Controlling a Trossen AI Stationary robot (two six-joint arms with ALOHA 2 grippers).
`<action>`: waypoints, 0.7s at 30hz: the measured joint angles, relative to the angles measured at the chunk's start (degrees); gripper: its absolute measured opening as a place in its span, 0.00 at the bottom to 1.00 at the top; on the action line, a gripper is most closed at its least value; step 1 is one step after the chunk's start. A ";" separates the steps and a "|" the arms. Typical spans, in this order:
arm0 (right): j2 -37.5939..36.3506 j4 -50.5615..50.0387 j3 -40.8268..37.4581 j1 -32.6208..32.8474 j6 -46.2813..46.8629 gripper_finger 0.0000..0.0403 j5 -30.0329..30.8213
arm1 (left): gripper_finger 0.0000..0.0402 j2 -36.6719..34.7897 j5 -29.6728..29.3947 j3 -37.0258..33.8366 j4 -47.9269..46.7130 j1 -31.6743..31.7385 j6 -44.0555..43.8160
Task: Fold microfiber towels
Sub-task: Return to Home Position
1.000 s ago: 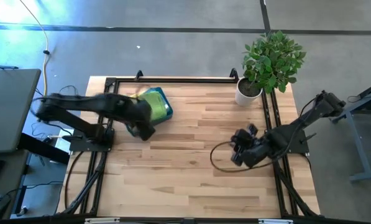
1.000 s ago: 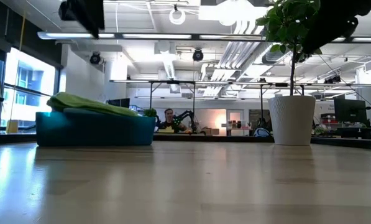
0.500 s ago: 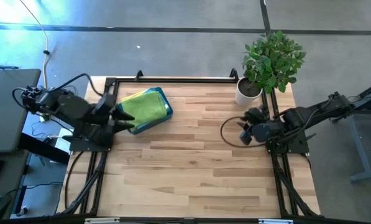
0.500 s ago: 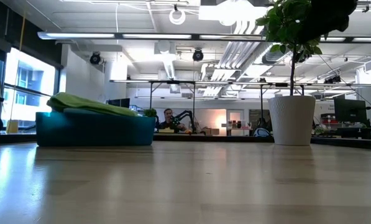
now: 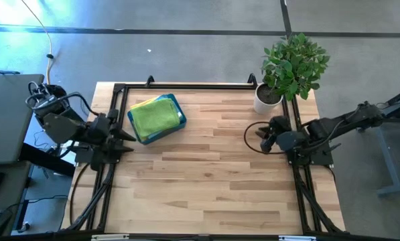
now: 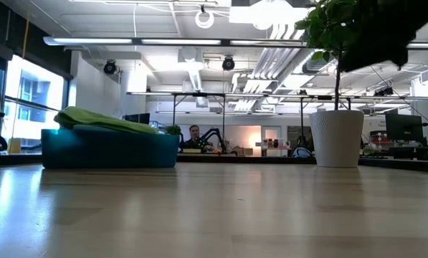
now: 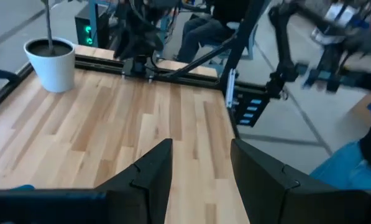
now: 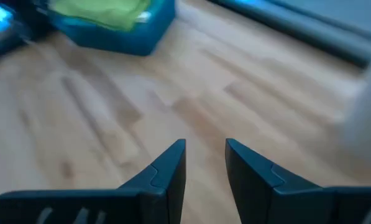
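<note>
Lime-green folded microfiber towel [image 5: 153, 118] lies on top in the teal plastic tray [image 5: 183, 119], far left on the tabletop [image 5: 213, 181], with a yellow towel edge [image 5: 142, 104] peeking out beneath. My left jaws, over the tray half a second ago, are back at the left rail, parted and empty. My right jaws sit near the white plant pot [image 5: 267, 100], slightly apart, empty. The low view shows the towel mounded above the rim.

Bright, even overhead light fills the room. The ceiling lamps [image 6: 205, 16] glare white in the low view, and a window [image 6: 29, 100] adds daylight (a pale sheen lies on the worktop [image 6: 199, 208] below). Seen from above, shadows are soft and the floor [image 5: 25, 23] glints blue-white.
</note>
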 joint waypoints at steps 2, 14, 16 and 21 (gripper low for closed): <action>-2.50 9.97 -6.65 0.00 -0.82 0.26 -1.80 | 0.38 -0.04 -1.73 0.00 -0.34 -1.81 -2.64; -16.09 31.60 -28.37 0.02 -3.46 0.26 -5.21 | 0.38 0.07 -15.79 -15.08 -0.54 -8.70 -23.72; -19.00 32.15 -30.75 0.02 -1.95 0.26 -5.82 | 0.38 0.11 -17.48 -17.79 -0.44 -9.27 -28.92; -25.49 36.28 -35.66 0.02 -1.42 0.26 -7.20 | 0.38 0.13 -19.16 -23.09 1.71 -10.05 -38.01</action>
